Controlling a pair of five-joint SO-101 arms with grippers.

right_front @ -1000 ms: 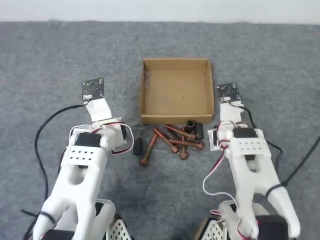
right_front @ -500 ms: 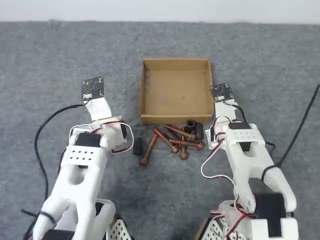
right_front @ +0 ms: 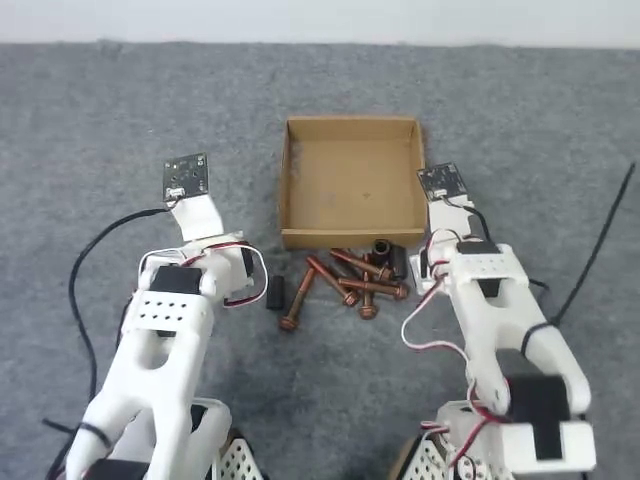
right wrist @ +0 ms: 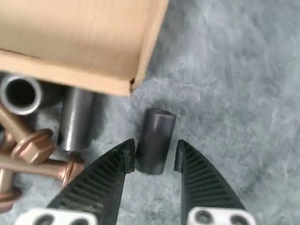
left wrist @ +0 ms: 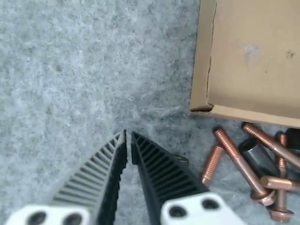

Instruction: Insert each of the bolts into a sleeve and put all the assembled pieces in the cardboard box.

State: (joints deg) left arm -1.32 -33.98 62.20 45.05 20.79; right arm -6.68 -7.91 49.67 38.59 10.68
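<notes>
Swinging inward, right pincer (right wrist: 153, 153) is straddling, spread, a lying sleeve (right wrist: 157, 133) pointing toward the box (right wrist: 70, 70) corner; left pincer (left wrist: 128, 140) is sitting closed, empty.

Grey carpet (right_front: 100, 110) meets a white wall (right_front: 320, 20) behind.

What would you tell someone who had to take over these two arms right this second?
Left gripper: shut, holding nothing, above the carpet near the cardboard box.
Right gripper: open, jaws either side of a dark sleeve lying on the carpet, not closed on it.
Bolts: loose in a pile in front of the box, other sleeves beside them.
Done: nothing. The box holds nothing and no bolt is in a sleeve.
Left: sleeve every bolt, then box them all.
</notes>
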